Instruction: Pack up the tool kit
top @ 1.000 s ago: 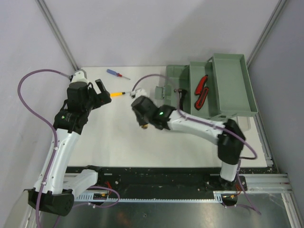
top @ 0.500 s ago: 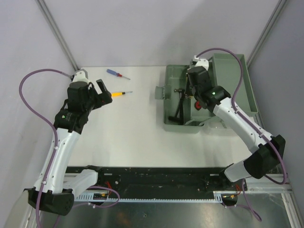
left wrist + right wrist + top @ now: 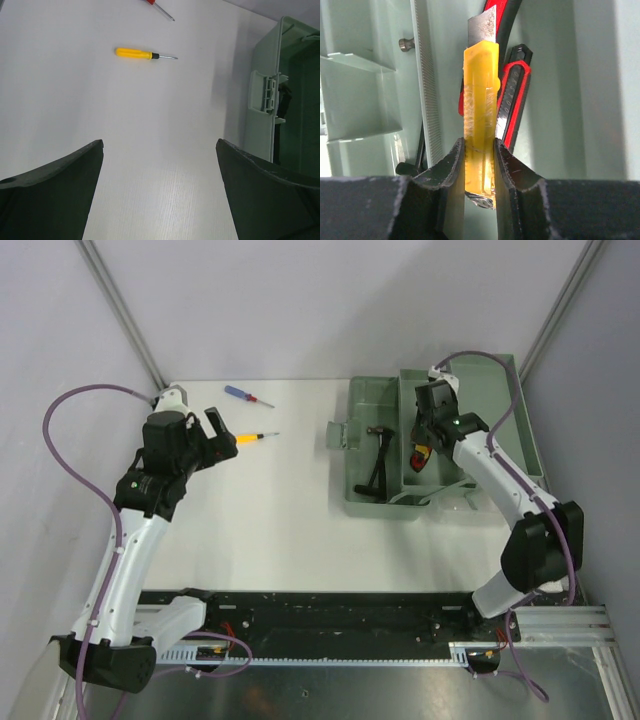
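The grey-green toolbox (image 3: 362,498) lies open at the right, with its inner tray (image 3: 500,410) on its right side. A small black hammer (image 3: 378,465) lies in the box's left part. My right gripper (image 3: 420,448) hangs over the tray, shut on a yellow knife (image 3: 480,95) with its blade out; in the right wrist view the gripper (image 3: 479,145) shows the knife held just above red-and-black knives (image 3: 514,100). My left gripper (image 3: 215,426) is open and empty above the table (image 3: 160,145). A yellow screwdriver (image 3: 255,438) (image 3: 142,53) lies just ahead of it.
A blue-handled screwdriver with a red tip (image 3: 246,395) lies at the table's far edge. The toolbox's latch (image 3: 263,94) faces the left gripper. Grey walls and metal posts bound the table on the left, back and right.
The right arm swung from the middle of the table rightwards to over the toolbox tray, carrying the yellow knife. The left arm has not moved.
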{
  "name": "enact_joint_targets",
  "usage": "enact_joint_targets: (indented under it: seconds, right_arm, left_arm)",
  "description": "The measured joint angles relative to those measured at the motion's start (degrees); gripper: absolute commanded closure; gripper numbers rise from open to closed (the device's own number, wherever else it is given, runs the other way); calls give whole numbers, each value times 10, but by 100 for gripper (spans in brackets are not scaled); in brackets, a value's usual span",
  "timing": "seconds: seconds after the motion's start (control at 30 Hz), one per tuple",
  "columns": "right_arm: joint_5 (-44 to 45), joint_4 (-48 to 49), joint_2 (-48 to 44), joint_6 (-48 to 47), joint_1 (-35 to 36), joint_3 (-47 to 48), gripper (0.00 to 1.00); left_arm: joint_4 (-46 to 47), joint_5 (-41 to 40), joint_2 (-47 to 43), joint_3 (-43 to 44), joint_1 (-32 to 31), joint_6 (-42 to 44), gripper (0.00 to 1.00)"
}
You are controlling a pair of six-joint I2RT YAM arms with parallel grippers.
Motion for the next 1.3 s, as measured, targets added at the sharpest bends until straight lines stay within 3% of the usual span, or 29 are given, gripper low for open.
enact_joint_targets:
  seconds: [0.47,0.6,0.73,0.9,1.07,1.3]
  right_arm:
    - [-49,55,62,2,-26,0,85]
    - [-63,74,69,-4,-26,0,75]
    - [-82,110,82,-5,-26,0,51]
    - [-100,123,89,6,-43,-2,35]
    - [-100,123,84,18,-50,-2,26]
    - [-114,124,17,23,-46,-7,25]
  left_arm:
    - [0,0,0,0,0,5,1]
    - [0,0,0,0,0,5,1]
    - [0,0,0,0,0,5,1]
    - [0,0,1,0,0,5,1]
    - [0,0,6,0,0,5,1]
    - [0,19,37,0,0,6,1]
